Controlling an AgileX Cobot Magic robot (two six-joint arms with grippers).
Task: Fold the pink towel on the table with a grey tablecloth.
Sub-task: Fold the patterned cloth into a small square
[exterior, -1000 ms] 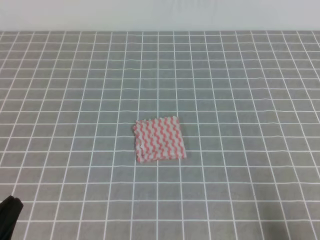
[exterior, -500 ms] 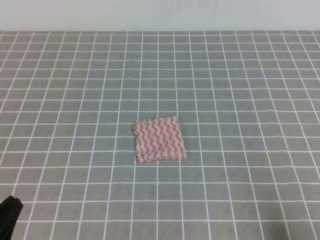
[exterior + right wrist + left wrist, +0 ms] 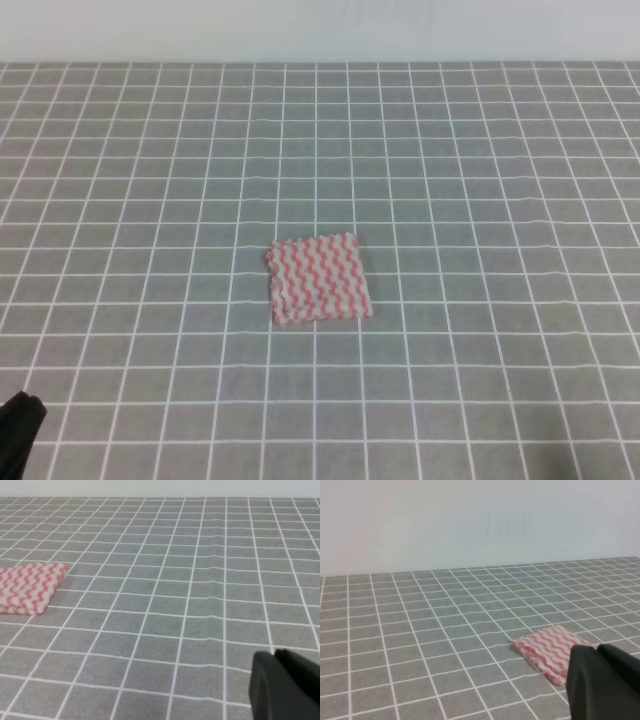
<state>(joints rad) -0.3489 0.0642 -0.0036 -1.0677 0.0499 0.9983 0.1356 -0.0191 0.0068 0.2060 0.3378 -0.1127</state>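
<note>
Pink towel (image 3: 319, 279) lies flat mid-table on the grey tablecloth (image 3: 480, 180), looks thin, limp, light, so likely pinch a serrated corner or edge; left gripper (image 3: 605, 682) and right gripper (image 3: 285, 685) sit well clear, jaw state can't be told.

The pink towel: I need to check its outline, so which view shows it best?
Exterior high: the whole pink towel lies unobstructed, seen from above. The left wrist view has its near corner hidden by the gripper; the right wrist view crops it at the frame edge.
</note>
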